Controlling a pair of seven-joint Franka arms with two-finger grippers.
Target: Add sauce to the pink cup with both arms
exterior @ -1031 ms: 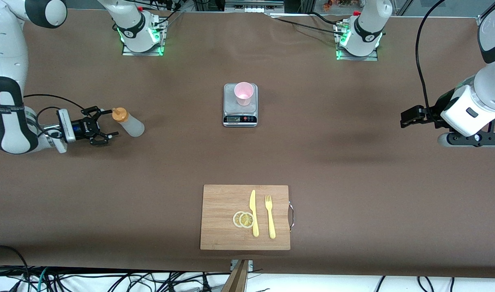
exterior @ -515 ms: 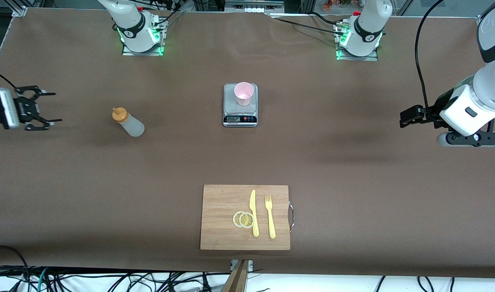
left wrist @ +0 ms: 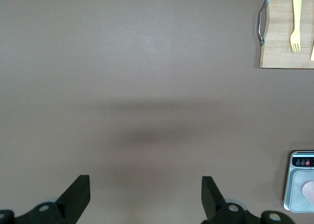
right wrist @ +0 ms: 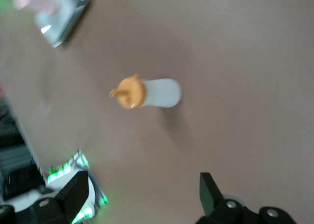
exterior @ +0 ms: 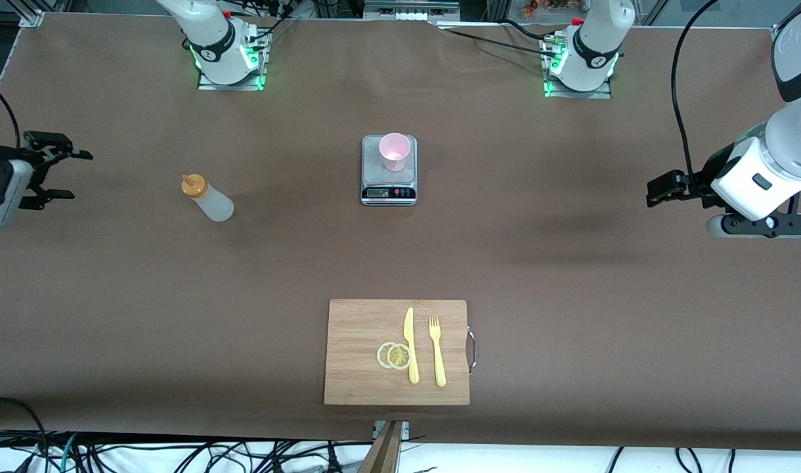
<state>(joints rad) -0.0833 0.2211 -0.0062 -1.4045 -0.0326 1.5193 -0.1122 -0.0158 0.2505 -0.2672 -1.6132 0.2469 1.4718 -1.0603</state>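
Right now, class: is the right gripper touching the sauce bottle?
Apart. The front view shows the right gripper, fingers open, at the right arm's end of the table, with bare table between it and the upright sauce bottle.

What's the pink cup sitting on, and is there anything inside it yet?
The pink cup stands upright on a small digital kitchen scale, over its weighing plate. Its interior shows only lighter pink; no sauce is visible, though a thin layer at the bottom cannot be ruled out.

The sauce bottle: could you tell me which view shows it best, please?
The front view: the sauce bottle stands sharp and whole, toward the right arm's end. The right wrist view shows it whole but blurred; the left wrist view misses it.
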